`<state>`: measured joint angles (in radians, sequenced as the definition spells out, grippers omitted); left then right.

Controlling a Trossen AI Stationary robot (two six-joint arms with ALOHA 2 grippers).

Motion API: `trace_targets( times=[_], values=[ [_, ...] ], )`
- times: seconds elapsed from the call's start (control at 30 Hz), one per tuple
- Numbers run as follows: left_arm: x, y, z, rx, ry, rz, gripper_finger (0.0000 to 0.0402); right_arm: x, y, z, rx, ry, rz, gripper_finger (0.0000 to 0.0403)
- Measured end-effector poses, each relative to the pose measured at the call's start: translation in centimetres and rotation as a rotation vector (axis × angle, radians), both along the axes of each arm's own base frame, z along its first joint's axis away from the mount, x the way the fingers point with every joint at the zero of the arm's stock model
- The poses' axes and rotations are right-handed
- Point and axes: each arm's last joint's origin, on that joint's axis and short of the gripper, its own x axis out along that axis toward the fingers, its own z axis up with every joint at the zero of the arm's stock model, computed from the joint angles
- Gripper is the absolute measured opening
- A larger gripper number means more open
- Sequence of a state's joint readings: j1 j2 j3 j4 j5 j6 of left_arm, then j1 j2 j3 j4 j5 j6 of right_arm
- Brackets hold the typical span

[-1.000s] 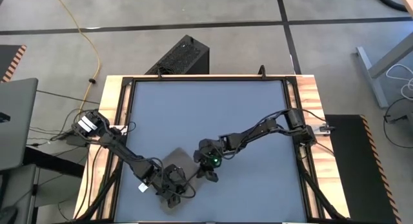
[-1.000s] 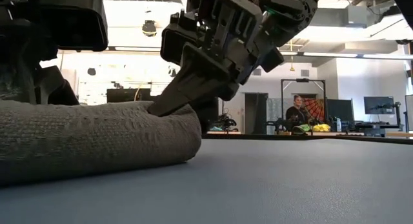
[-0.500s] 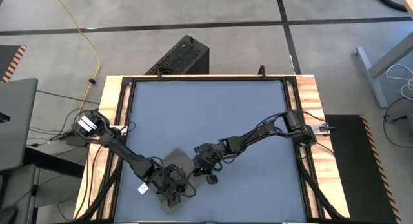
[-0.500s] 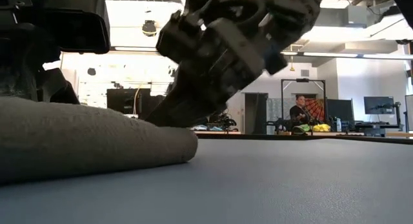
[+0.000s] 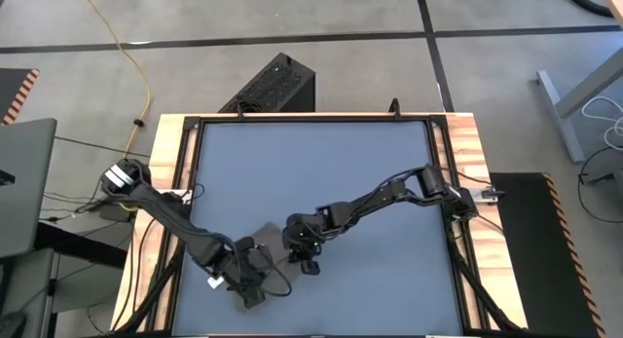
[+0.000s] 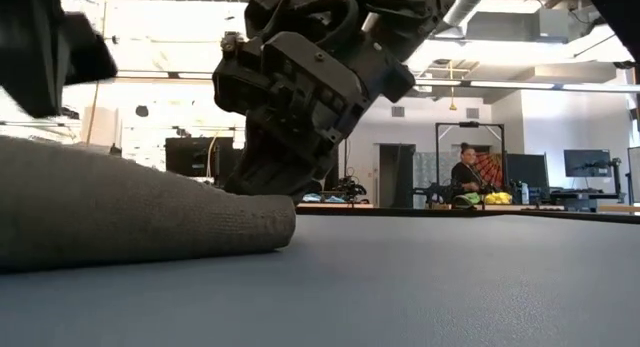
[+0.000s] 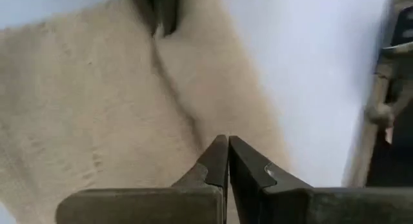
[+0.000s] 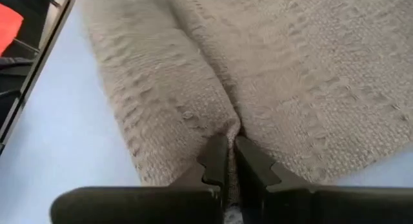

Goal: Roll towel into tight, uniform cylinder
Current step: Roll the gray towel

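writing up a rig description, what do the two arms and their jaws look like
Both arms are dark, jointed and slim, with black cables running along them. The left arm has a white patch near its base and a small white label near the wrist. The left gripper and right gripper each end in two dark, tapered jaws on a wide dark bar.

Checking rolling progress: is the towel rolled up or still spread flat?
Partly rolled. The towel shows a thick rolled edge beside a flatter stretch; the low view shows a rounded roll end.

taupe, coarse-woven towel [image 8: 161, 88] on blue-grey tabletop [image 5: 311, 172]; dark grippers, pale wooden table edges
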<state>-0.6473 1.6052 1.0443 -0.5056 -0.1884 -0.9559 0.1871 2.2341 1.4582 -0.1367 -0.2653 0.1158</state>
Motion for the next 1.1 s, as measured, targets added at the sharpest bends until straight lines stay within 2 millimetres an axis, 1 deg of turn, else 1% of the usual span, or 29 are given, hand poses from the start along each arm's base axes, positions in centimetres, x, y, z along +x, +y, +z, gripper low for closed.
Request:
trace_targets(
  times=[0.07,0.23,0.43,0.53,0.7,0.77,0.87,1.0,1.1],
  values=[
    [0.1,-0.1,0.7,0.007,-0.004,0.001,0.0001,0.2,0.1,0.4,-0.001,0.001,0.001,0.0043],
    [0.2,-0.1,1.1,-0.007,-0.002,0.019,0.0001,0.3,0.1,0.5,-0.001,0.002,0.001,0.0043],
    [0.6,-1.4,1.4,0.07,-0.183,0.029,0.0001,0.3,0.1,0.5,0.006,0.009,-0.011,0.0043],
    [0.9,-2.1,0.2,0.075,-0.171,0.023,0.0,0.3,0.1,0.5,0.006,0.01,-0.012,0.0043],
    [1.3,-3.0,-3.1,0.082,-0.071,0.035,0.0,0.3,0.1,0.5,0.008,0.01,-0.011,0.0049],
    [1.4,-3.1,-3.4,0.072,-0.059,0.049,0.0,0.3,0.1,0.5,0.009,0.011,-0.014,0.0054],
    [1.4,-3.1,-3.2,0.055,-0.054,0.047,0.0,0.3,0.1,0.5,0.016,0.016,-0.025,0.006],
    [1.4,-3.4,-1.2,0.009,-0.05,0.021,0.0,0.3,0.0,0.5,0.021,0.02,-0.033,0.0061],
    [1.0,-4.0,-0.1,-0.001,-0.002,0.003,0.0,0.3,0.0,0.5,0.021,0.02,-0.034,0.0061]
  ],
)
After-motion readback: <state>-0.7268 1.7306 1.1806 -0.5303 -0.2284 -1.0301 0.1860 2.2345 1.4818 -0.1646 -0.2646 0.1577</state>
